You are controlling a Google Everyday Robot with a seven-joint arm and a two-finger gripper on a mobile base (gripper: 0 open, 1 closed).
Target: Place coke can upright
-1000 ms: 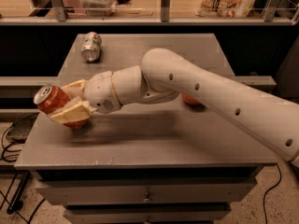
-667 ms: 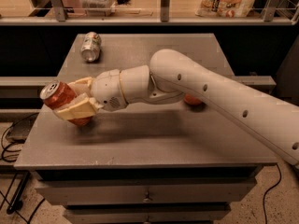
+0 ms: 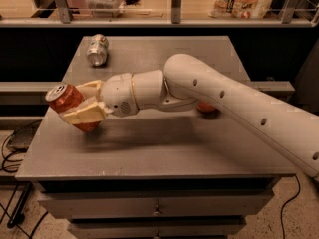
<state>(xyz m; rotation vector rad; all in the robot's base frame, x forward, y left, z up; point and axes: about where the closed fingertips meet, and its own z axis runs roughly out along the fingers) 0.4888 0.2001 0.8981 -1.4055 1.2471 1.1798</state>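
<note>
Over the counter's nine o'clock edge the coke can tilts, silver top toward ten o'clock, its lower half masked by the tool clamped round it. Behind the arm, something reddish barely shows.

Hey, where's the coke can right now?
In the camera view, the coke can is held tilted in the gripper, over the left side of the table, nearer the front than the silver can lying at the back left.
</note>
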